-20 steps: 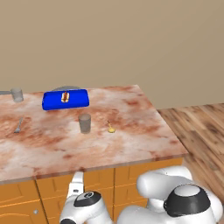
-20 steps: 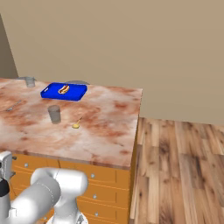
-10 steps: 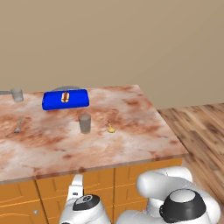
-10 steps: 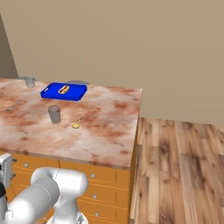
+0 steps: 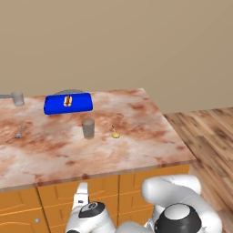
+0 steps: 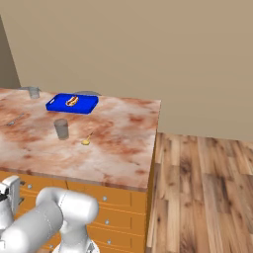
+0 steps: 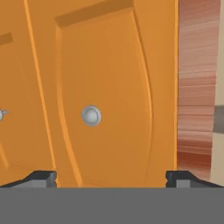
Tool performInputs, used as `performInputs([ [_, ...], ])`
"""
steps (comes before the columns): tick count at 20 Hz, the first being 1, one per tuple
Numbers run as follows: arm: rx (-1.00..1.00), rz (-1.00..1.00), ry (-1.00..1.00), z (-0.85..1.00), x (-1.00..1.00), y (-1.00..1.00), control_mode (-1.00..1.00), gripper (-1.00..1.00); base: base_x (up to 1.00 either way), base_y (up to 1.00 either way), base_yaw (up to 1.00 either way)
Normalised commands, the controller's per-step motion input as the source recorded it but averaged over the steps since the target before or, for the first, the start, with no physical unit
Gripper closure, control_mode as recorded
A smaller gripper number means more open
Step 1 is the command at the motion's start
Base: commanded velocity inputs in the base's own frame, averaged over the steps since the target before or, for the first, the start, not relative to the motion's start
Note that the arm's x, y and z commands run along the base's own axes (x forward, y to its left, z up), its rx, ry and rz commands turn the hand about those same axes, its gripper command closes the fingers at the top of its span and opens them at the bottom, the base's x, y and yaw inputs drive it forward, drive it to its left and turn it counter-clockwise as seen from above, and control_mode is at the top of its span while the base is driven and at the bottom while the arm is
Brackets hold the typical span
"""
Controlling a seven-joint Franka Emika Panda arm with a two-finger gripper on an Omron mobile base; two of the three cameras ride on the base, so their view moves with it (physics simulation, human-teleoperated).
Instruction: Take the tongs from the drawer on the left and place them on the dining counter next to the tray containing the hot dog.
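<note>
The arm is folded low: its white links and dark joints occupy the bottom edge of both base views, with the wrist section reaching down and to the left. In the hand view, the hand (image 7: 111,177) is rolled onto its side, with its two dark fingertips (image 7: 41,178) set far apart at the lower left and lower right of that view. The jaws stand wide and nothing lies between them.

Two cups (image 5: 88,128), one tray (image 5: 54,107), perhaps one fork (image 5: 19,131).
</note>
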Motion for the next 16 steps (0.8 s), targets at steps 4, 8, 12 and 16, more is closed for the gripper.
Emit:
performInputs([
  [4,-0.02,0.0,0.0,-0.29,0.22,0.0,-1.0,-1.0,0.0,0.0,0.0],
  [8,0.0,0.0,0.0,-0.24,0.21,0.0,-1.0,-1.0,0.0,0.0,0.0],
  [12,-0.01,0.0,0.0,-0.26,0.19,0.09,-1.0,-1.0,0.0,0.0,0.0],
  [16,-0.03,0.0,0.0,-0.25,0.1,0.23,-1.0,-1.0,0.0,0.0,0.0],
])
